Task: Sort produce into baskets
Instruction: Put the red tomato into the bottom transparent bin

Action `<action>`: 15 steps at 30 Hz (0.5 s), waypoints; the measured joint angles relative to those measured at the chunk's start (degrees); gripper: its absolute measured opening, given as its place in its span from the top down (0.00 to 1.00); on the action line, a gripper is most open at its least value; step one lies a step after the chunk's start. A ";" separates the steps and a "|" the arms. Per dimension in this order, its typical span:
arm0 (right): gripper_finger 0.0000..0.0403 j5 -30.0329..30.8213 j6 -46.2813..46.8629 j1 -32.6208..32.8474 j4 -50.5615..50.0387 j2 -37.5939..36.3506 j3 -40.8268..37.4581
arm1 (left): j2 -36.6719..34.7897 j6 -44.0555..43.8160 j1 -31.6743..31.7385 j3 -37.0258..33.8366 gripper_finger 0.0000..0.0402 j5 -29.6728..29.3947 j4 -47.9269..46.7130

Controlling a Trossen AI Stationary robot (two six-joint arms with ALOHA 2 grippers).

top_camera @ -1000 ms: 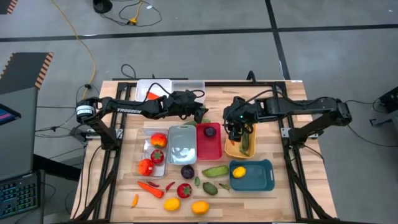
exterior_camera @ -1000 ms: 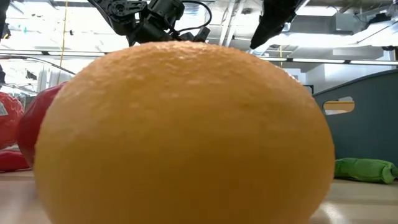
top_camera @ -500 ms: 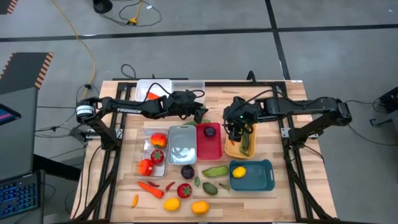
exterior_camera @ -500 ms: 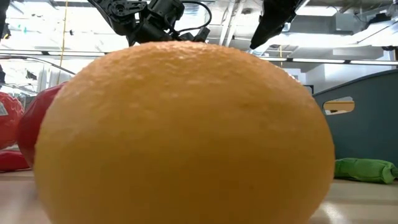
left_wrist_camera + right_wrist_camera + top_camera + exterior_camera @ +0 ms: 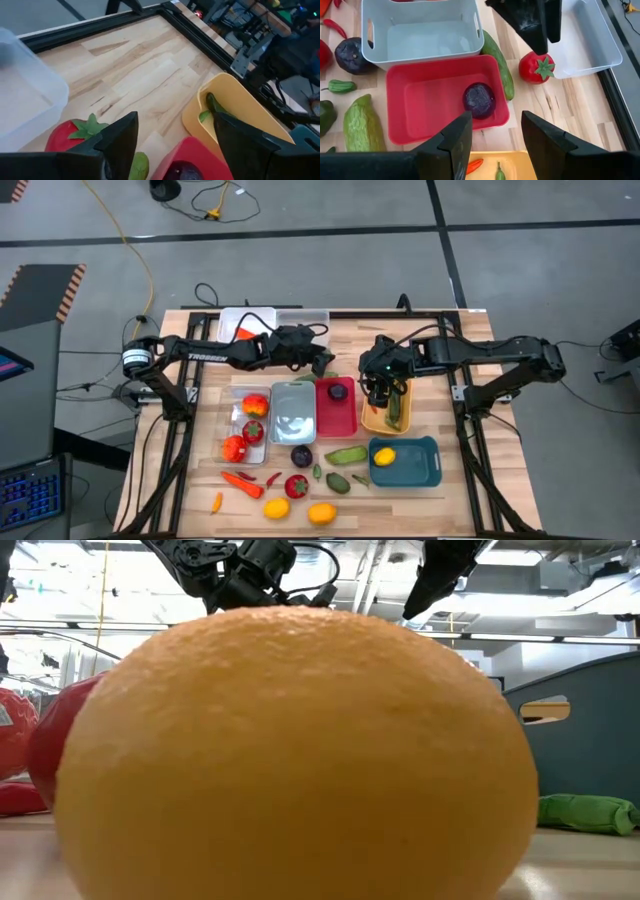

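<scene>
Grippers hung mid-frame in the high view: left gripper (image 5: pixel 322 366) above the red basket (image 5: pixel 337 408), right gripper (image 5: pixel 378 393) over the yellow basket (image 5: pixel 387 412). Both stood partly open and empty. Purple plum (image 5: pixel 479 100) lay inside the red basket; a tomato (image 5: pixel 535 66) sat beside it on the table (image 5: pixel 440 390).

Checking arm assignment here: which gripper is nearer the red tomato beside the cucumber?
Left. The left gripper hangs over the tomato and cucumber, fingers open. The right gripper is farther off, above the yellow bin.
</scene>
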 joint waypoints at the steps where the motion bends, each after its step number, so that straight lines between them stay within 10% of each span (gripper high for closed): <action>1: 0.51 -0.02 0.00 0.00 0.00 0.00 -0.01 | 0.00 -0.81 0.20 0.00 0.36 -0.37 -0.02; 15: 0.51 -0.26 0.00 0.00 -0.03 0.00 0.00 | -0.02 -13.90 6.39 -0.02 0.24 1.00 -3.23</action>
